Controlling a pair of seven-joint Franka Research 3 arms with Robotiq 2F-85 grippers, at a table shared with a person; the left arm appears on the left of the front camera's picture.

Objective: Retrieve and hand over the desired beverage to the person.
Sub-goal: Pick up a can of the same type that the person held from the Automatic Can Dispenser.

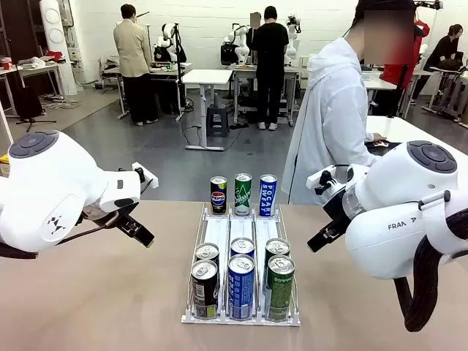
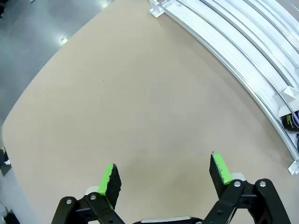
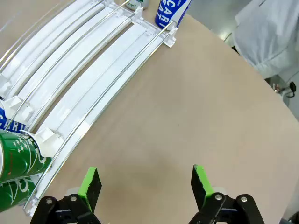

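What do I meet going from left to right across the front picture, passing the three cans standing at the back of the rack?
left arm → black Pepsi can → green can → blue Pocari Sweat can → right arm

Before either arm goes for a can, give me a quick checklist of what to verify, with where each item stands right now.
1. Left gripper open and empty: ok.
2. Right gripper open and empty: ok.
3. Cans standing upright at the near end of the rack: ok, two in each lane.
4. Which drink the person wants: cannot tell, as no hand points at a can.
5. Person ready to receive: not ok, they stand side-on with no hand held out over the table.
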